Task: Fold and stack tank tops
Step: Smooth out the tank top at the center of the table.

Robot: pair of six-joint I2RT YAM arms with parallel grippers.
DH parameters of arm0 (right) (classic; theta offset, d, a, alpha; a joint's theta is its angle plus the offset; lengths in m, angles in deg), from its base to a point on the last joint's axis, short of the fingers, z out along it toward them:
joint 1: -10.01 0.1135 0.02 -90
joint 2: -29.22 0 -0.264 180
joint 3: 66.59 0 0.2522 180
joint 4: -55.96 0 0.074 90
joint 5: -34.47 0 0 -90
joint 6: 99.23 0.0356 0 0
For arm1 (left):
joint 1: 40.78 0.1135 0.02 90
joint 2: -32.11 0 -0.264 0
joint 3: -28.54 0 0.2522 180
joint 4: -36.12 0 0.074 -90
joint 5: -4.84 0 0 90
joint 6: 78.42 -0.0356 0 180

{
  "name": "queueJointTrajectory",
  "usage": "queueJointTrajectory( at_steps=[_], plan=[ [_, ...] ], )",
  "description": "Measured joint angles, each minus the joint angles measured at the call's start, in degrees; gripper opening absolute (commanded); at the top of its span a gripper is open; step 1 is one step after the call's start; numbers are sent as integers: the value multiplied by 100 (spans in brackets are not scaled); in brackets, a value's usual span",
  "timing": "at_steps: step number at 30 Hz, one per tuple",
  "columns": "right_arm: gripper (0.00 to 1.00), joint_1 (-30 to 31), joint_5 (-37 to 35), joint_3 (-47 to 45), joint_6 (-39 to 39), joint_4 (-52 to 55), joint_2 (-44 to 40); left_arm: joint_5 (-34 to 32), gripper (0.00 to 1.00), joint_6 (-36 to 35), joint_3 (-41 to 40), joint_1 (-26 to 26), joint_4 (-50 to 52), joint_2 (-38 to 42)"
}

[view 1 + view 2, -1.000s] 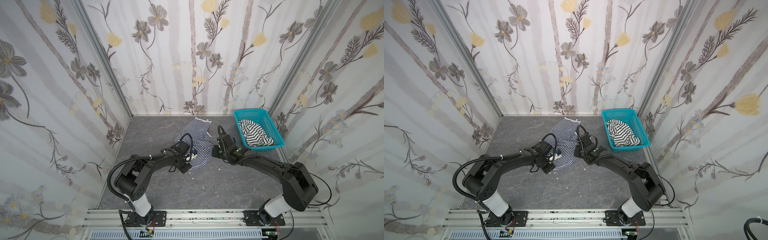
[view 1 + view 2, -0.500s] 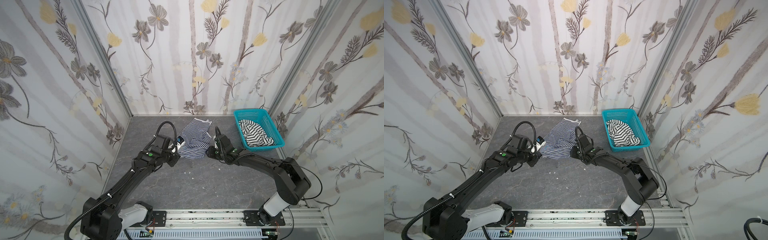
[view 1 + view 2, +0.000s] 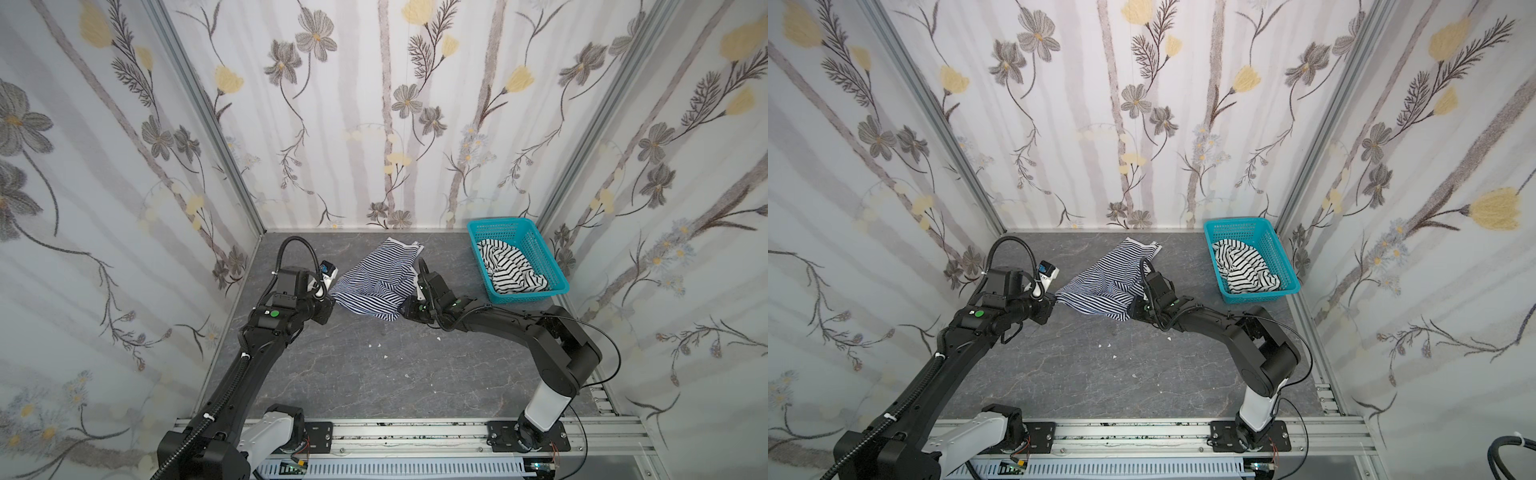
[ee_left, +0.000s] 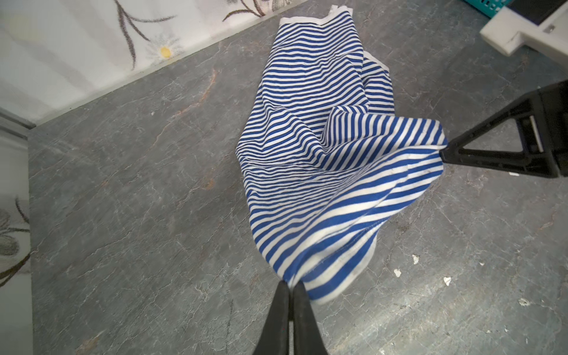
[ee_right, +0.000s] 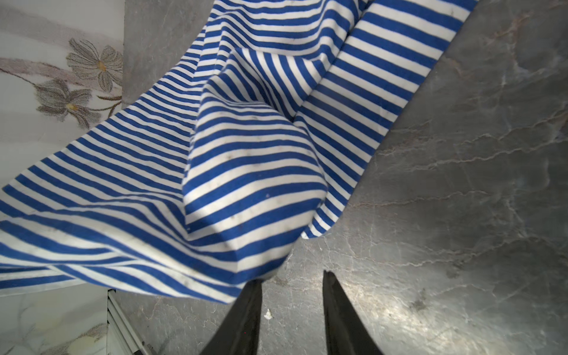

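Nearest the camera head, a silver aluminium rail (image 3: 415, 432) is carrying the bases of both black arms at the front edge of the grey marbled tabletop (image 3: 353, 386). A few small white flecks (image 3: 377, 345) are lying on the bare surface.

Farther in, the left gripper (image 4: 290, 284) is pinching its two black fingers tight on a hem corner of the fine navy-and-white striped tank top (image 4: 322, 159), holding that corner up off the table. To its right, the right gripper (image 5: 292, 276) is standing with its jaws parted and bare table is showing in the gap. The cloth's edge is only touching the tip of one finger (image 5: 246, 313), not lying between the two.

The top is sagging rumpled between the two grippers near the table's middle. Its white-trimmed far end is resting on the surface toward the back.

Beyond, a teal perforated plastic basket (image 3: 525, 296) is sitting in the back right corner, apart from the navy top. It is holding the crumpled white tank top with wide black stripes (image 3: 509, 270). The floral wallpapered wall (image 3: 374, 124) is closing off the rear.
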Motion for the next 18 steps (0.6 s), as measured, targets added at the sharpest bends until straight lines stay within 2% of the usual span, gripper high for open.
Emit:
queueJointTrajectory(
  at_steps=[9, 18],
  plan=[
    [36, 42, 46, 131, 146, -190, 498, -22, 0, 302, -144, 367, -328, 15],
    [37, 173, 177, 671, 146, -243, 896, 63, 0, 490, -146, 566, -603, -122]
  ],
)
